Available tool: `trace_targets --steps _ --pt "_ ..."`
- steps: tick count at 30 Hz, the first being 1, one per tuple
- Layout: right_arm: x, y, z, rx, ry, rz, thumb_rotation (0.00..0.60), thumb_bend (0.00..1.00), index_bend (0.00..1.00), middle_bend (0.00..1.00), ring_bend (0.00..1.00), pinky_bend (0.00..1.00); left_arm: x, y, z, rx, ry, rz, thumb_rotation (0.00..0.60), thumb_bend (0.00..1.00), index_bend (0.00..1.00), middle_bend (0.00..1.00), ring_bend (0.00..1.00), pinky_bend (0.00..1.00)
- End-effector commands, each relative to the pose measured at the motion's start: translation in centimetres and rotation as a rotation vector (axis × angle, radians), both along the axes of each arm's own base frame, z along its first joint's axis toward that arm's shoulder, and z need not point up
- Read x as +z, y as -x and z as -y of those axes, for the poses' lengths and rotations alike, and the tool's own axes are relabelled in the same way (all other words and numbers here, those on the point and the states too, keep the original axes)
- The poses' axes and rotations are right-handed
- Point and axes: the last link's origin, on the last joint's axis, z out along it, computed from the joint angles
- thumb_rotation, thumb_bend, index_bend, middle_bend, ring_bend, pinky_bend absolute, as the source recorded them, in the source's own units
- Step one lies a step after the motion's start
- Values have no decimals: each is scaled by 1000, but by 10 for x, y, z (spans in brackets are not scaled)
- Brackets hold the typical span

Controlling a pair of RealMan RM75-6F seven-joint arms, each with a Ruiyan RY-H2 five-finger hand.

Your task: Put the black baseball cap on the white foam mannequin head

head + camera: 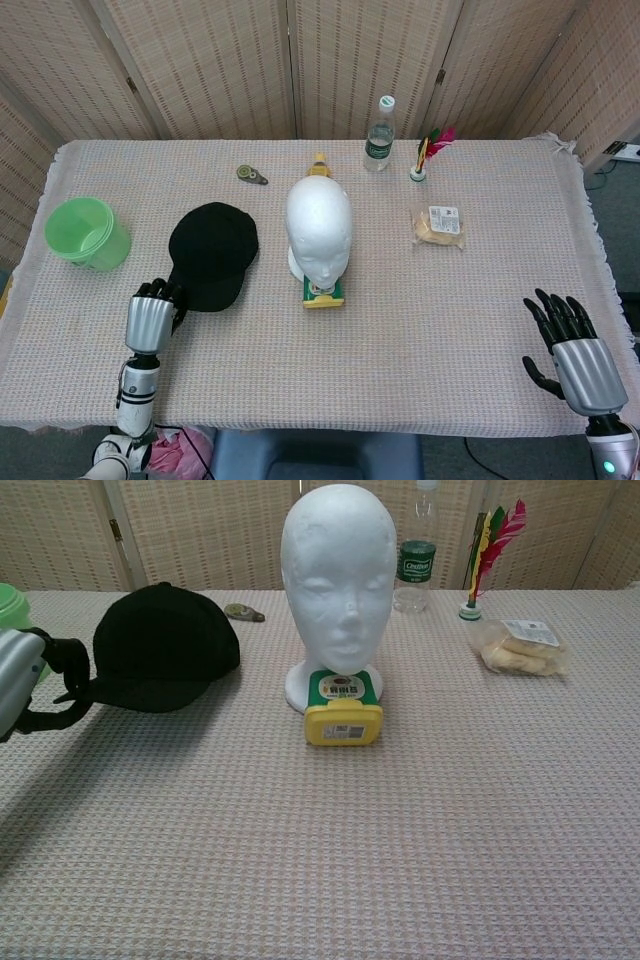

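The black baseball cap (212,255) lies left of the white foam mannequin head (319,230), its brim pointing toward the table's front left. My left hand (152,315) holds the brim's edge with curled fingers. In the chest view the cap (165,645) looks tilted, its brim raised at the left hand (20,680), which is cut off by the frame's left edge. The mannequin head (338,570) stands upright and bare. My right hand (570,345) hovers at the front right corner, fingers spread, holding nothing.
A yellow box (323,293) sits right in front of the mannequin's base. A green cup (85,233) stands at the far left. At the back are a water bottle (379,135), a feathered shuttlecock (428,155), a snack bag (439,225) and a small tape measure (252,176).
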Motion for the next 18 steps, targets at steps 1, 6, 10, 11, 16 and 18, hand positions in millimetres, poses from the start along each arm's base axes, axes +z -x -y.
trace_targets --steps 1,6,10,11,16,18 --pt "0 0 0 0 0 0 600 267 0 0 0 0 5 1 2 24 -65 19 600 397 637 641 514 640" --pt "-1 0 0 0 -1 -2 600 267 0 0 0 0 8 2 2 26 -92 21 600 397 634 641 514 640" --pt "-1 0 0 -1 -1 -2 600 267 0 0 0 0 13 2 2 35 -124 23 600 397 628 641 514 640" --pt "-1 0 0 -1 -1 -2 600 267 0 0 0 0 14 3 2 34 -133 25 600 397 626 641 514 640" --pt "-1 0 0 -2 -1 -2 600 266 0 0 0 0 27 4 3 24 -195 17 600 397 623 640 514 639" --pt "-1 0 0 -1 -1 -2 600 267 0 0 0 0 32 5 3 19 -216 17 600 396 622 640 513 640"
